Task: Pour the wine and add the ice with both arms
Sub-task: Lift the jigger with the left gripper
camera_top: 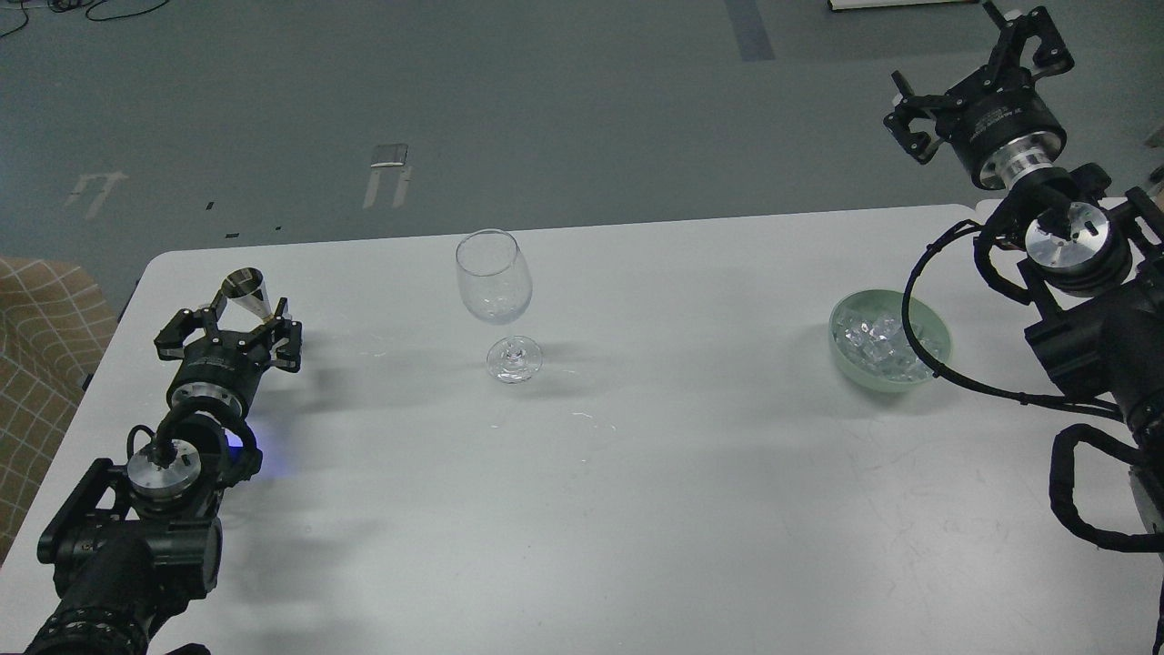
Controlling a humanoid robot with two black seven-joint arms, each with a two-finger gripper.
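Observation:
A steel jigger point(244, 289) stands near the table's far left edge. My left gripper point(234, 323) is open just in front of it, one finger on each side, hiding its lower half. I cannot tell whether it touches the jigger. A clear stemmed glass point(494, 287) stands upright at the table's middle back. No wine can be made out in the glass or the jigger. Ice cubes point(878, 338) fill a pale green bowl point(937, 364) at the right. My right gripper point(978, 77) is open and empty, raised high beyond the table's far right corner.
The white table point(582, 509) has rounded far corners, with grey floor beyond. A black cable point(914, 309) from my right arm loops over the bowl's right side. A tan checked seat point(45, 337) stands off the table's left edge.

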